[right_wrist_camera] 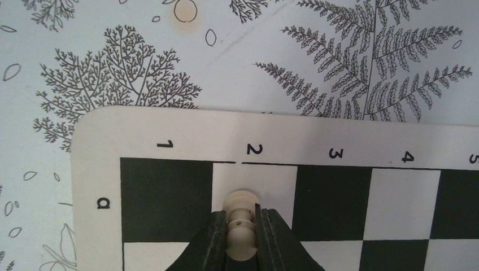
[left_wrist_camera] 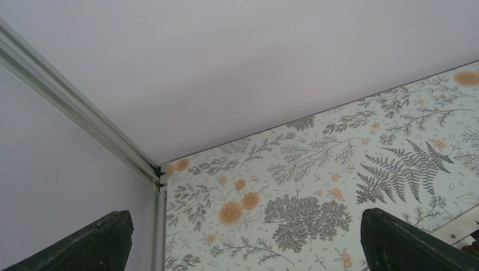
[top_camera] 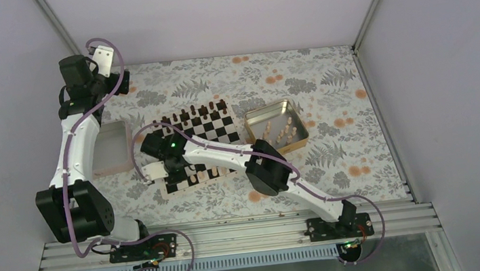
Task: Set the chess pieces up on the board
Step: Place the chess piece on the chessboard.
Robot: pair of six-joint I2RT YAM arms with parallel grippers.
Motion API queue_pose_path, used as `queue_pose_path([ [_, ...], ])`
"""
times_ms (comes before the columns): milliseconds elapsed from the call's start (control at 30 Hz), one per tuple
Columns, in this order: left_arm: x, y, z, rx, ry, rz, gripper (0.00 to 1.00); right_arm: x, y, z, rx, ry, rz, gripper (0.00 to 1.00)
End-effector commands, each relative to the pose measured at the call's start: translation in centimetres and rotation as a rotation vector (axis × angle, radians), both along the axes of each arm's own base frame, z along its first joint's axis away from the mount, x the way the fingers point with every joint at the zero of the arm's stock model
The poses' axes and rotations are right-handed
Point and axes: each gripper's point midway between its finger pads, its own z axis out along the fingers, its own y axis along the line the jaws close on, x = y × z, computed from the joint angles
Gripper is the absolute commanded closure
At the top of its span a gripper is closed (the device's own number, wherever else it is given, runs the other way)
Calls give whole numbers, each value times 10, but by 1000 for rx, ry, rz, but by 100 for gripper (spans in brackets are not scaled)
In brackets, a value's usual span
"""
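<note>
The board, black and white checks with a cream border, lies mid-table. My right gripper is shut on a light tan chess piece, a pawn, held upright over the white square a2 near the board's corner. In the top view the right gripper is over the board's left side. Several tan pieces stand along the board's near edge. More tan pieces lie in the gold tin. My left gripper is raised at the far left, open and empty.
Dark brown pieces line the board's far edge. The gold tin tray sits right of the board. A pale pinkish-rimmed tray sits left of it, under the left arm. Walls enclose the floral table on three sides.
</note>
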Motion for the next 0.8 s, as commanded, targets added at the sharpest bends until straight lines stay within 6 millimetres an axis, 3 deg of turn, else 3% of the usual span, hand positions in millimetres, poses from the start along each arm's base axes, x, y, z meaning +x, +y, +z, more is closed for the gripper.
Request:
queue_pose_path([
  [0,-4,-2,8,4,-24,-11,0,-11,5,-2,7,16,27,86],
  [533,-4,-2,7,3,-26,-13,0,-1,9,10,42,-25,7,77],
  [633,-5,-2,8,1,-27,-15,0,6,10,24,62,-45,-8,76],
  [767,-5,-7,9,-10,-27,-41,0,5,7,58,121,-19,-2,73],
])
